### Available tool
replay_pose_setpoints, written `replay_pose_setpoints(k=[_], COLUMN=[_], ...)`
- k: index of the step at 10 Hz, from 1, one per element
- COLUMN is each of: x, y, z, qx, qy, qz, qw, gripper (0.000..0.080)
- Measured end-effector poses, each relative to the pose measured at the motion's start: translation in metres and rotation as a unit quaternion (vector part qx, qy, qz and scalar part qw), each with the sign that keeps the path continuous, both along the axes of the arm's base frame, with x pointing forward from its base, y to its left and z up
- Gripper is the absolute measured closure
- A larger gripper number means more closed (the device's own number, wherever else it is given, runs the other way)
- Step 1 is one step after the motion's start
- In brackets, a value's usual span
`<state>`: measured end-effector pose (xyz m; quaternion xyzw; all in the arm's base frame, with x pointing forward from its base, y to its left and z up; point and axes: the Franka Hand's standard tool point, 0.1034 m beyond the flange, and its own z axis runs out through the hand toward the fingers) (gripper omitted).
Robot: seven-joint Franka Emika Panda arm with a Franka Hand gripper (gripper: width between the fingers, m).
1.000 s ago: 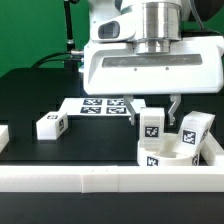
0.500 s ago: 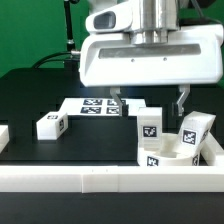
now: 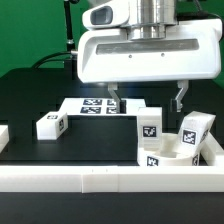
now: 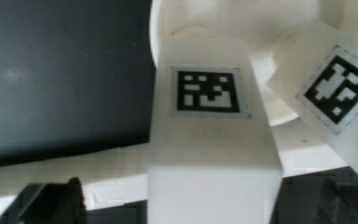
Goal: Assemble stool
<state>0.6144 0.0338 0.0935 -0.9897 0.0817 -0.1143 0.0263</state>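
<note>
On the bench (image 3: 30, 95), the seat (image 3: 172, 157) lies flat in the corner at the exterior view's right. On it the near leg (image 3: 150, 125) stands upright, long axis vertical, tag facing the camera. A second leg (image 3: 196, 130) leans beside it. The gripper (image 3: 149, 105) hangs above the near leg, spread wide and empty. This looks like screwing the leg into the seat: next, descend straddling that leg, then close.

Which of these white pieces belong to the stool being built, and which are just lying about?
Belonging to the job: round seat disc; leg upright at the disc; leg on the exterior view's right; loose leg on the exterior view's left; open gripper overhead.
Just there: marker board; white border rails; black table.
</note>
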Motion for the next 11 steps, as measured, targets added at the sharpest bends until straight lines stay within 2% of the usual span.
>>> replay_pose_setpoints(k=[1,2,4,5,6,7,8,11], x=[-0.0022,-0.0122,-0.0059,-0.0027,-0.0047,-0.0042,-0.0041,-0.0041], y=[-0.0025,-0.0020,-0.0018,-0.0009,0.0007,0.0007,0.0005,0.0006], z=[-0.0059,-0.0109,-0.0067,-0.0084,-0.0097,-0.0096,-0.0096,-0.0096], qx=[-0.001,0.009,0.024,0.021,0.020,0.020,0.021,0.022], qy=[0.006,0.063,0.126,0.107,0.108,0.108,0.108,0.108], qz=[-0.002,0.000,0.001,0.001,0.002,0.002,-0.001,-0.013], qw=[1.000,0.998,0.992,0.994,0.994,0.994,0.994,0.994], gripper=[0.0151,0.0151,0.0151,0.0273,0.0273,0.0411,0.0465,0.0465])
